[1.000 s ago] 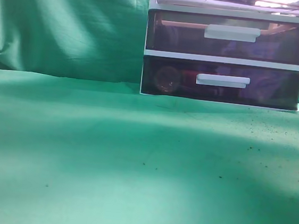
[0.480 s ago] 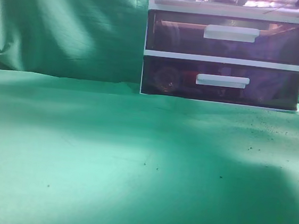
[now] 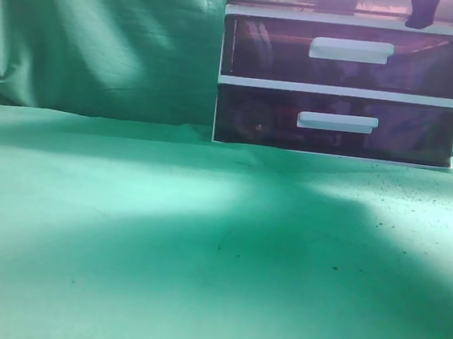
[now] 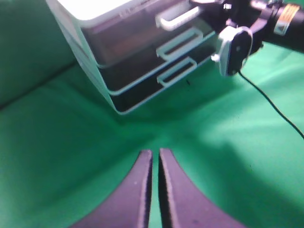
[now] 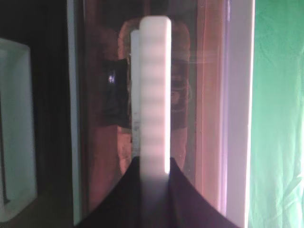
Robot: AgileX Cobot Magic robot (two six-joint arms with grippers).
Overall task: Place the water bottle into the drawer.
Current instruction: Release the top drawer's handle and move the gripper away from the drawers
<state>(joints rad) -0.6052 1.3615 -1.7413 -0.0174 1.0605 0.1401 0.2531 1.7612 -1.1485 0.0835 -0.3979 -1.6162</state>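
We see a green cloth [image 3: 122,239] covering the table, small dark specks scattered over its right part, with a broad shadow across the middle and a brighter patch to the left. Behind it hangs a wrinkled green backdrop [image 3: 103,35], folds catching light at left. In the left wrist view the same cloth lies below and beyond the jaws.
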